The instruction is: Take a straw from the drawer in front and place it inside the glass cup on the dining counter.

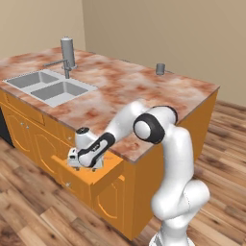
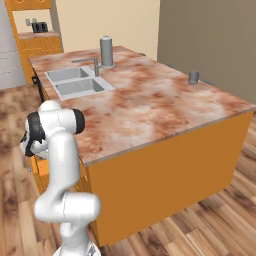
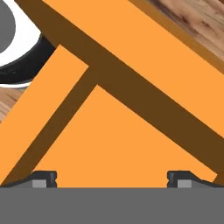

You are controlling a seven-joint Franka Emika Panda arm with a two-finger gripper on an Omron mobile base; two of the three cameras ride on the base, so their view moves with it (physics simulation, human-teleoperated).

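The orange drawer [image 1: 109, 169] stands pulled out from the cabinet under the dining counter [image 1: 144, 91]. My gripper [image 1: 77, 161] hangs low over the drawer's front end, pointing down into it. In the hand view the two fingertips [image 3: 43, 178] stand far apart, so the gripper [image 3: 112, 179] is open with nothing between them, just above the drawer's orange floor [image 3: 118, 144] and its darker walls. The straw is hidden. The glass cup [image 1: 160, 68] [image 2: 193, 77] stands upright near the counter's far edge, well away from the arm.
A double steel sink [image 1: 50, 86] [image 2: 77, 82] with a faucet is set in the counter's left part. A tall grey cylinder [image 1: 67, 52] [image 2: 106, 51] stands behind it. Wooden floor [image 1: 33, 216] surrounds the island.
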